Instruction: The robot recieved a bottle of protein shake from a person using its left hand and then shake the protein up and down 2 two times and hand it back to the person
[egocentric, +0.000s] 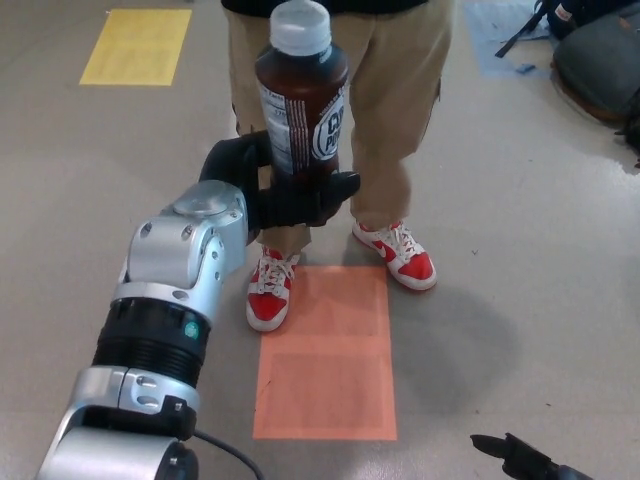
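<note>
The left hand (285, 190), matte black, grips the lower part of an upright round bottle (302, 95) of dark brown shake with a white ribbed cap, held before a person's tan trousers (400, 90). Only the right hand (520, 460) tip shows; its state is unclear

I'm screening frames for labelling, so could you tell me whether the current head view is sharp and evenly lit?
Head view: bottle and left hand sharp, no motion blur; soft even light, a faint shadow on the floor right of the orange patch; mild glare on the white cap.
</note>
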